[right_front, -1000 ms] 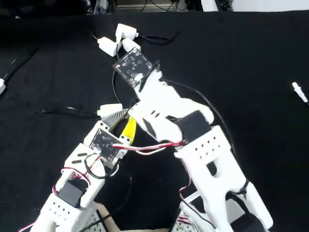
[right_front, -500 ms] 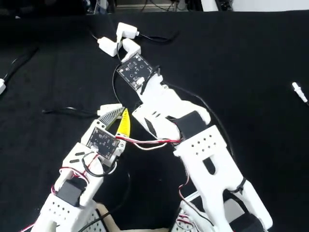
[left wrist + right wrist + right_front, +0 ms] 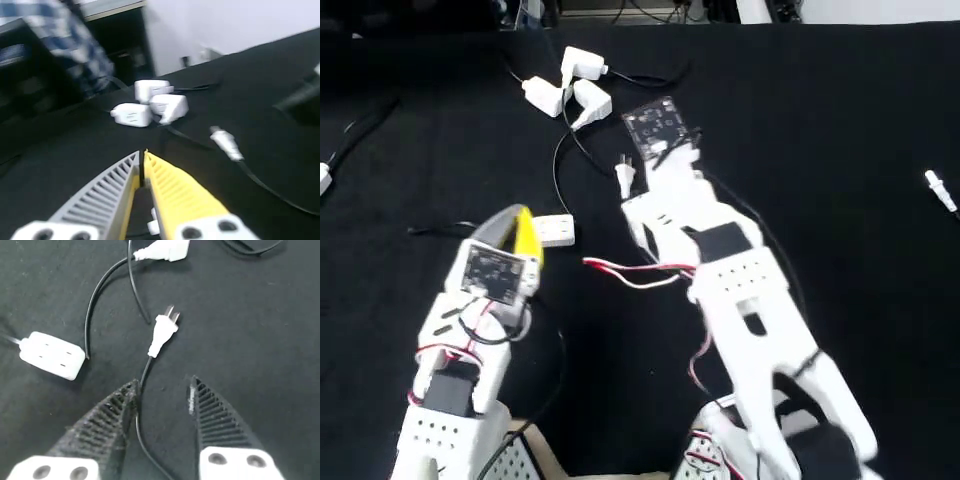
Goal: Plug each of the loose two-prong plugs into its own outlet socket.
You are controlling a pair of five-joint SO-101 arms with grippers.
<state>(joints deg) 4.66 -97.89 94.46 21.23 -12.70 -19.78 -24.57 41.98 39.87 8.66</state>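
The loose plug (image 3: 162, 330) lies flat on the black cloth (image 3: 820, 150), with bare cloth on both flanks. The right gripper (image 3: 163, 384) has its fingers spread astride the plug's cord (image 3: 145, 369). A second cord (image 3: 93, 300) curves between the plug and the outlet block (image 3: 51, 355); the socket cluster (image 3: 570, 85) crowds the far side

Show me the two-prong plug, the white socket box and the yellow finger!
two-prong plug (image 3: 162, 332): right wrist view, on its white body.
white socket box (image 3: 50, 356): right wrist view, on its top face.
yellow finger (image 3: 175, 192): left wrist view, on its ribbed side.
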